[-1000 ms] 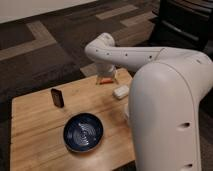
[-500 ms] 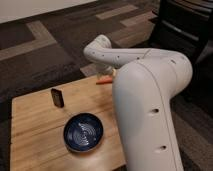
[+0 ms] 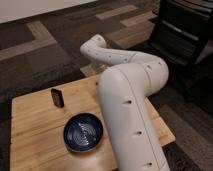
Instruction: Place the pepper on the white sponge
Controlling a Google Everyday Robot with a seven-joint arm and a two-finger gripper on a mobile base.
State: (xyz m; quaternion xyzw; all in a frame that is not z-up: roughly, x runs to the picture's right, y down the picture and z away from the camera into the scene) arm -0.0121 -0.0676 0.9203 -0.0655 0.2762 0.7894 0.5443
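Wooden table [image 3: 35, 130] fills my view, but the arm [image 3: 130, 100] sweeps over its far edge and hides the gripper behind it, so I cannot tell its state. Neither the pepper nor the white sponge shows (only the blue bowl [image 3: 83, 132] and dark block [image 3: 57, 97] do), so I cannot judge which way either lies from the gripper.

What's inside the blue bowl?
The blue bowl looks empty: only ring patterns show inside. The gripper isn't in it; it's hidden behind the white arm near the far side of the table.
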